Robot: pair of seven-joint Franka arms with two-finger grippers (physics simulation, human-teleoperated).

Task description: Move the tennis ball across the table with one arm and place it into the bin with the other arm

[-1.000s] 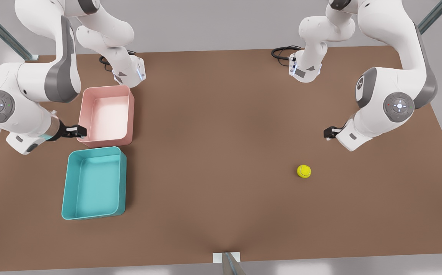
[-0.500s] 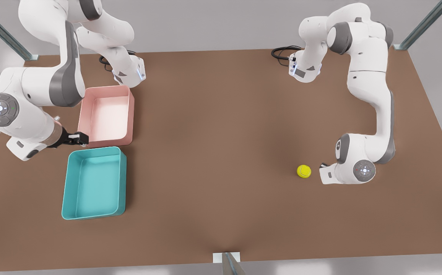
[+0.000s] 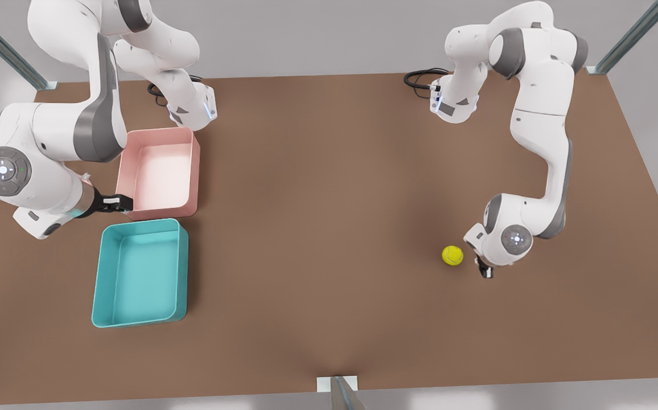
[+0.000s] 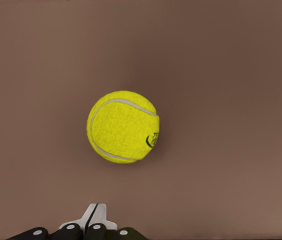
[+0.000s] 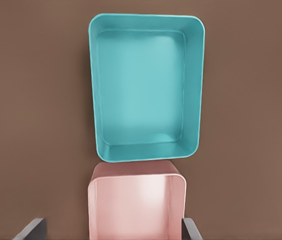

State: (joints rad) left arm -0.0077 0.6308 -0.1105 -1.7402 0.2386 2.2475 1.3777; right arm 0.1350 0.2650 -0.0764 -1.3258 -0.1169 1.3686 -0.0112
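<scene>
The tennis ball [image 3: 452,255] lies on the brown table [image 3: 317,228] at the front view's right. It shows with its seam in the left wrist view [image 4: 123,126]. My left gripper [image 3: 484,271] hangs just beside the ball on its right, apart from it, and its fingers [image 4: 95,214] are shut on nothing. The teal bin [image 3: 139,272] stands empty at the front view's left and appears again in the right wrist view [image 5: 146,85]. My right gripper [image 3: 117,202] hovers open at the near-left corner of the pink tray, just behind the bin.
A pink tray [image 3: 161,172] stands right behind the bin, almost touching it; it is seen again in the right wrist view [image 5: 136,205]. Black cables [image 3: 420,77] lie at the table's back edge by the arm bases. A wide bare stretch of tabletop separates ball and bin.
The left arm has swung its wrist round and closer to the ball, gripper now pointing toward the front edge. The right gripper crept slightly toward the pink tray. The ball has not moved.
</scene>
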